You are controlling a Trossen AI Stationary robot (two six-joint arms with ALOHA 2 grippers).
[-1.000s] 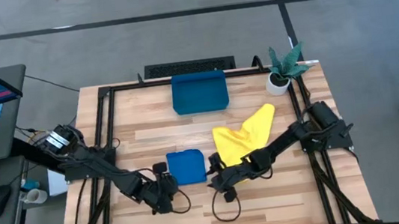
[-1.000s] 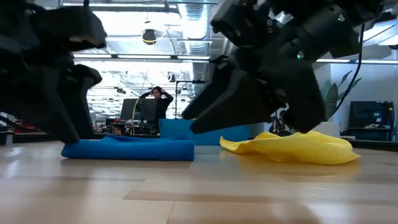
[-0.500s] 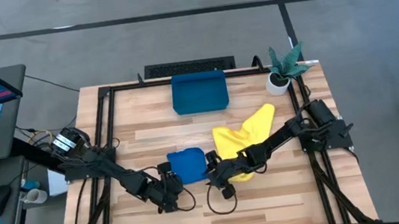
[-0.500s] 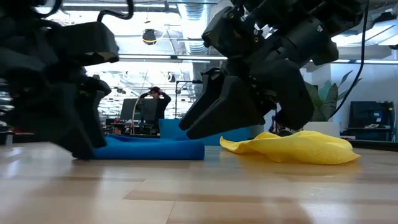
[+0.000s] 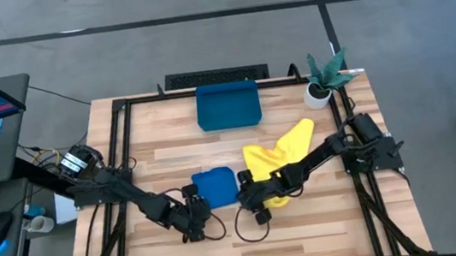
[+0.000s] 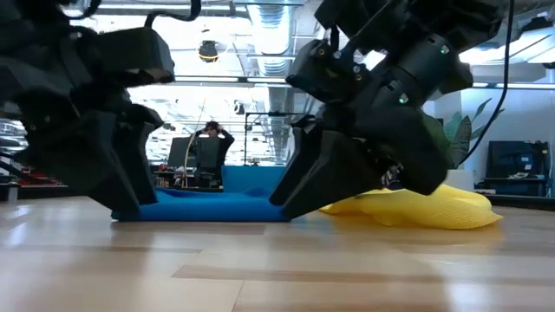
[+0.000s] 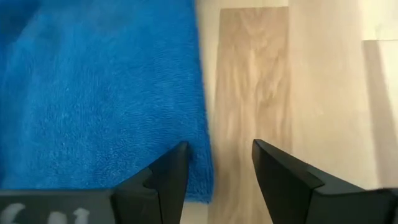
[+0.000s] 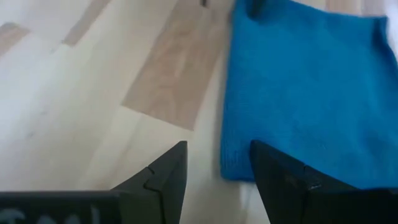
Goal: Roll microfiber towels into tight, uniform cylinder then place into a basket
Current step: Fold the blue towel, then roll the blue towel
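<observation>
The blue microfiber towel [image 5: 213, 186] lies folded flat on the wood, near the middle of the table. My left gripper [image 5: 194, 208] stands open at its near left corner [image 7: 198, 186], one finger over the cloth and one over bare wood. My right gripper [image 5: 241, 194] stands open at its near right corner [image 8: 231, 169] in the same way. In the low view both grippers' fingertips come down to table level at the towel's two ends [image 6: 208, 208]. The yellow towel [image 5: 279, 158] lies crumpled to the right, partly under the right arm. The basket [image 5: 228, 106] sits at the far edge. My left gripper has one finger [image 7: 166, 180] over the blue towel's corner; whether it touches the cloth I cannot tell. My right gripper has one finger [image 8: 280, 177] over the towel's other near corner; whether it touches I cannot tell either.
A small white pot with a green plant [image 5: 322, 78] stands at the far right corner. Black frame rails [image 5: 127, 148] run along the table's left, right and far sides. Bare wood [image 5: 309, 231] lies toward the near edge.
Both grippers have closed in on the blue towel's near corners. The left has gone toward the table's right edge, the right toward its far edge, rolling a little. Both have sunk slightly. The towel lies flat as before.
</observation>
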